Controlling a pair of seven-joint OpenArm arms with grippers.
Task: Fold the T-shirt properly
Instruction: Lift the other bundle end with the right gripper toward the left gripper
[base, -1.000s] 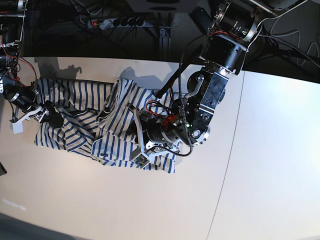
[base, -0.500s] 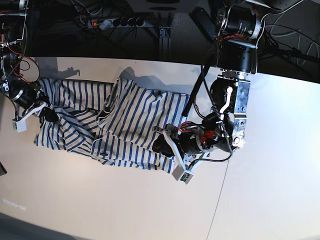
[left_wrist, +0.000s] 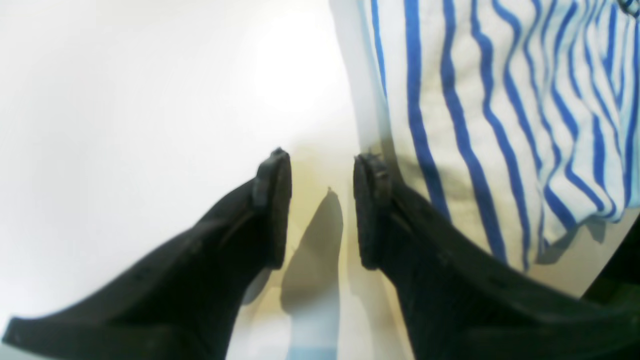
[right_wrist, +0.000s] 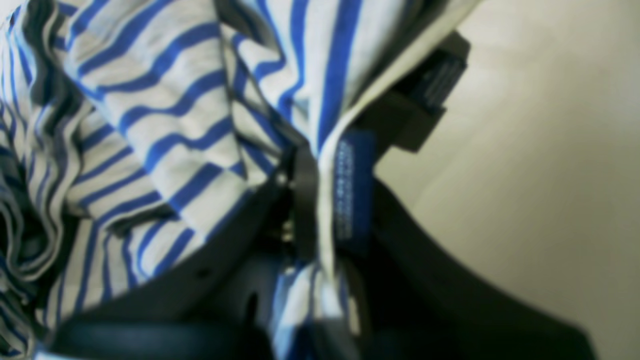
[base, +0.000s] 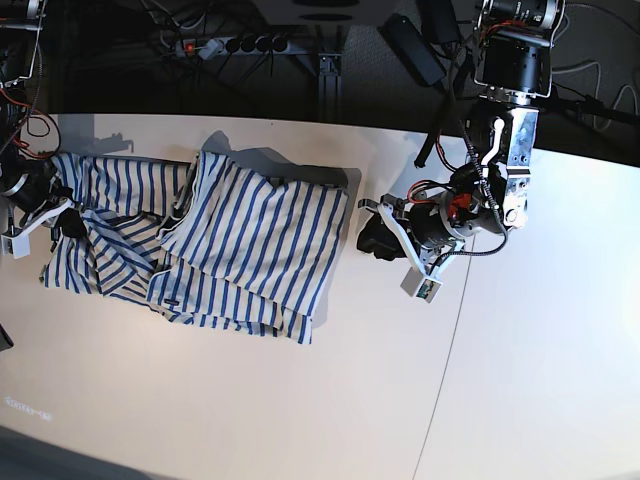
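Observation:
The T-shirt (base: 250, 250), white with thin blue stripes, lies rumpled across the left half of the table. In the base view my right gripper (base: 65, 222) sits at the shirt's left end. The right wrist view shows it shut (right_wrist: 320, 200) on a bunched edge of the T-shirt (right_wrist: 165, 125) beside a dark blue tag (right_wrist: 350, 190). My left gripper (base: 372, 240) hovers just right of the shirt, apart from it. In the left wrist view its fingers stand open (left_wrist: 322, 167) with nothing between them, and the T-shirt's edge (left_wrist: 500, 125) lies to their right.
The white table (base: 250, 400) has a seam (base: 455, 330) running down its right part. Behind its far edge is a dark area with a power strip (base: 230, 45) and cables. The left arm's body (base: 500, 150) rises at the back right.
My left gripper came off the shirt's lower right part and drew back to the right. My right gripper moved left with the cloth, and the whole shirt shifted left and spread flatter.

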